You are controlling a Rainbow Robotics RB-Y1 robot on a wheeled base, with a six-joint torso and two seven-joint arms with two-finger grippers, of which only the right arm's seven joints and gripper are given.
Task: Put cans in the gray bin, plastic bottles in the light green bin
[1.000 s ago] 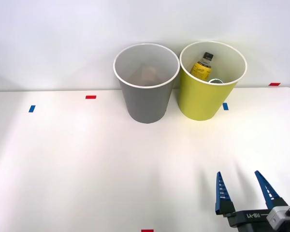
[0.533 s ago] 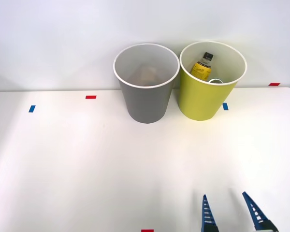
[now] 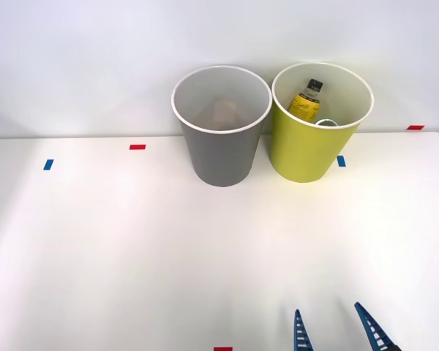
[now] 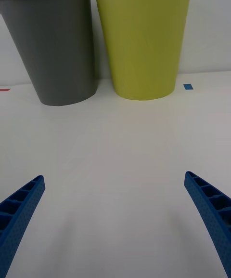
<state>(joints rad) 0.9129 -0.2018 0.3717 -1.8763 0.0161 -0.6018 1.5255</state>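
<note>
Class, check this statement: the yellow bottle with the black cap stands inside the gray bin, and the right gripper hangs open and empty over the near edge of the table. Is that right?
Not quite. The yellow bottle is inside the light green bin, not the gray bin; the front view shows this. The rest holds: the right gripper is open and empty, low over the table's near edge.

Bright, even light; soft shadows under both bins on the white table [image 3: 95, 248], everything sharp
</note>
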